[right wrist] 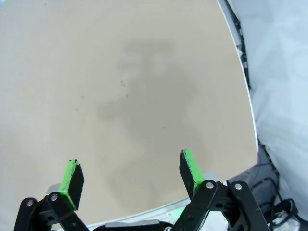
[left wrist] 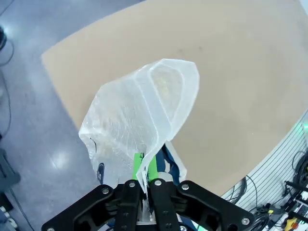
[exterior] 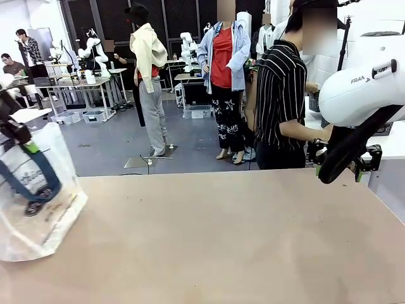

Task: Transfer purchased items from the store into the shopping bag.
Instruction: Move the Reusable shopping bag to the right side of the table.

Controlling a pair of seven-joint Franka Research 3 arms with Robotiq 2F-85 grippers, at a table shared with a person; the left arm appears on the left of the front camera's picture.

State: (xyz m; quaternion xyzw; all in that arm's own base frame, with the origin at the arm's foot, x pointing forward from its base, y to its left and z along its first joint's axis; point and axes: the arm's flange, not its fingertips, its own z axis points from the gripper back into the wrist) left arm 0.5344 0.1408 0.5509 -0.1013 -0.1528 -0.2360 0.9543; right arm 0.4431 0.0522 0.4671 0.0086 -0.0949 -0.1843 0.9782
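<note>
Shopping bag (exterior: 35,202) at the left edge of the table (exterior: 228,240), hanging upright with its bottom on or just above the tabletop; cannot tell which. Translucent, crinkled, a navy strap handle (exterior: 31,180) looping down its front, dark print beside it. From the left wrist camera the bag (left wrist: 139,125) hangs away below the gripper over the table's corner, its folded base at the far end, a bit of navy strap (left wrist: 174,166) beside the fingers.

Left gripper (left wrist: 145,166): green pads (left wrist: 138,163) pressed together on the bag's top edge, the plastic pinched between them. In the front view the gripper (exterior: 28,147) sits at the top of the bag, a speck of green showing, partly cut off by the frame edge.

Right gripper (right wrist: 130,175): jaws spread wide, nothing between them, hanging above bare tabletop near its edge (right wrist: 231,72). Its shadow falls on the wood ahead of the fingers. In the front view the right arm (exterior: 361,95) is raised at the right side, above the table's far right corner.

Across the table, right of centre, a person in a black striped shirt (exterior: 280,95) stands side-on, one hand (exterior: 328,132) low near the arm.
</note>
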